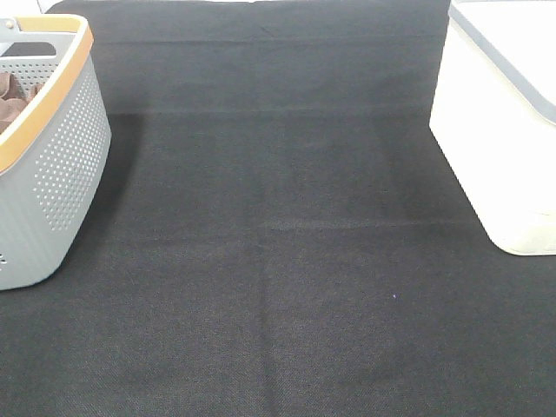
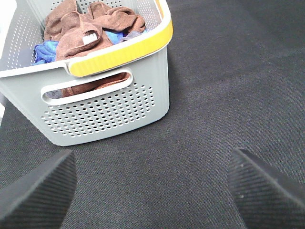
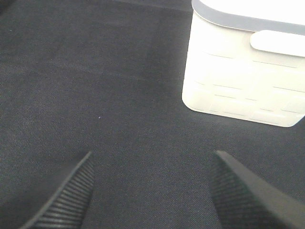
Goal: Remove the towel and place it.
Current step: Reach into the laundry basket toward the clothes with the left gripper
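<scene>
The basket (image 1: 65,165) is cut off at nine o'clock; the white bin (image 1: 495,148) at three; the towel (image 2: 76,40) is partly hidden behind the basket's wall.

Grey perforated plastic basket with yellow rim (image 1: 61,165) at far left on black woven fabric table cover (image 1: 278,261); white rectangular plastic bin with grey rim (image 1: 495,148) at far right on same cover; well apart, cover stretching between; inside basket, reddish-brown plush towel (image 2: 74,38) heaped over crumpled blue cloth (image 2: 46,50); second brown plush cloth (image 2: 119,19) touching beside it.
</scene>
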You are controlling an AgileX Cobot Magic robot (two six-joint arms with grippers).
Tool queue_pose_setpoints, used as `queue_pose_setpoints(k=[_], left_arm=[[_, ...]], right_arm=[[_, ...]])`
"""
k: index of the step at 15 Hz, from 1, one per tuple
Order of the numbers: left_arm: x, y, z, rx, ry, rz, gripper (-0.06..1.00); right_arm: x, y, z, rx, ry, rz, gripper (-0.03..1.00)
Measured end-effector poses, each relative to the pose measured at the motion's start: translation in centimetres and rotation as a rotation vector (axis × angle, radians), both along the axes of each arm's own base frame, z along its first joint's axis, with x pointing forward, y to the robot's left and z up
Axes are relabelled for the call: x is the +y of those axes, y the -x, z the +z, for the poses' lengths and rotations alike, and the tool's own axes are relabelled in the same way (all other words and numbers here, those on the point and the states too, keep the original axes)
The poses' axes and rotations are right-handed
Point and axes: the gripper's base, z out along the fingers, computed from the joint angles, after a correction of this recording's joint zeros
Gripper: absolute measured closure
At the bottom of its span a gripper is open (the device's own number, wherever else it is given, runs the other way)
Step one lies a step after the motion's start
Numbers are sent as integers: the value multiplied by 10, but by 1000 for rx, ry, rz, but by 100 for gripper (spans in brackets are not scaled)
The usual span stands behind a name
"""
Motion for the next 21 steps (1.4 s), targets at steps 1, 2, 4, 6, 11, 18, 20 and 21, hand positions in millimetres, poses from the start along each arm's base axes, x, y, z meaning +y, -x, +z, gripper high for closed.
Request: queue_pose_setpoints(k=[1, 2, 4, 6, 11, 18, 20, 21], left_arm=[[0, 0, 0, 0, 0, 0, 12], [0, 0, 0, 0, 0, 0, 12], [0, 0, 0, 0, 0, 0, 12], [0, 0, 0, 0, 0, 0, 12], [0, 0, 0, 0, 0, 0, 12], [4, -2, 9, -52, 71, 77, 17], [8, -16, 29, -203, 110, 142, 22], [8, -26, 36, -248, 118, 158, 23]], right_arm=[[0, 0, 0, 0, 0, 0, 31], [0, 0, 0, 0, 0, 0, 31], [0, 0, 0, 0, 0, 0, 31], [0, 0, 0, 0, 0, 0, 31], [0, 0, 0, 0, 0, 0, 31], [0, 0, 0, 0, 0, 0, 31], [0, 0, 0, 0, 0, 0, 31], [0, 0, 0, 0, 0, 0, 31]])
